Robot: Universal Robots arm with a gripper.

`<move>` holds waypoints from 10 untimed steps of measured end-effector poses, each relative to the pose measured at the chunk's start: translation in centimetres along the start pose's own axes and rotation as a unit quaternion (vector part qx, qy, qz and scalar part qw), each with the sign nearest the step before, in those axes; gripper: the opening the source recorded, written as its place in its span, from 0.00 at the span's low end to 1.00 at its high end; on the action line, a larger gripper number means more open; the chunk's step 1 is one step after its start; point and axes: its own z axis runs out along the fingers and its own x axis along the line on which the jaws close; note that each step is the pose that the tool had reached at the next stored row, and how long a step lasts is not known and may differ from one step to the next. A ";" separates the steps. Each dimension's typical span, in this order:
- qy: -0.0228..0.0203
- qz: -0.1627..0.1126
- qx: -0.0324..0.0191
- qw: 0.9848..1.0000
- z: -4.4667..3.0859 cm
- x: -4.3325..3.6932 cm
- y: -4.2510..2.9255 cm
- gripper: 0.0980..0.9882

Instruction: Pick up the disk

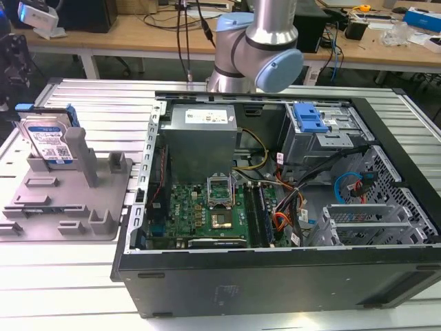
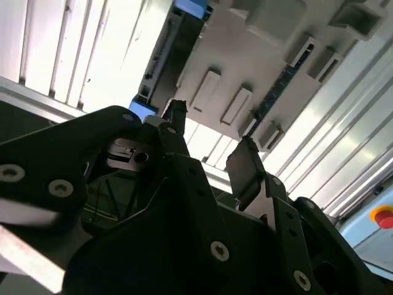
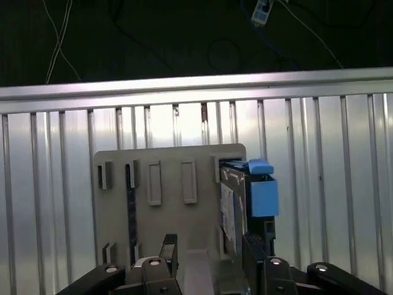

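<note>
Standing upright in the grey holder [image 1: 76, 200] on the exterior view's left, the disk [image 1: 47, 141] has not been lifted; its label faces the camera and a blue rail runs along its top edge. The holder rests on the ribbed worktop [image 1: 76, 276] beside the open computer case [image 1: 275, 283]. The arm [image 1: 258, 45] rises behind the case and is cut off by the frame's edge, so its reach toward the disk cannot be judged here.

In the second wrist view the end effector [image 2: 212, 147] has its two fingers spread wide with nothing between them. The holder lies beyond the tips. A dark strip with blue ends beside it is probably the disk seen edge-on, though that is hard to make out.

In the first wrist view the disk sits in its slot at one side of the holder, roughly in line with one finger but apart from it. Closing on the disk and lifting it both remain to be done. How far the tips are from the disk cannot be told.
</note>
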 end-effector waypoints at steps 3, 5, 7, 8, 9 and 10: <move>0.004 -0.002 0.000 1.000 0.06 -3.23 1.34 0.50; 0.011 -0.008 0.001 1.000 0.28 -3.76 2.54 0.50; 0.013 -0.011 0.001 1.000 0.37 -3.72 3.22 0.50; 0.013 -0.011 0.001 1.000 0.38 -3.72 3.22 0.50; 0.013 -0.011 0.001 1.000 0.37 -3.72 3.23 0.50; 0.013 -0.011 0.001 1.000 0.37 -3.72 3.24 0.50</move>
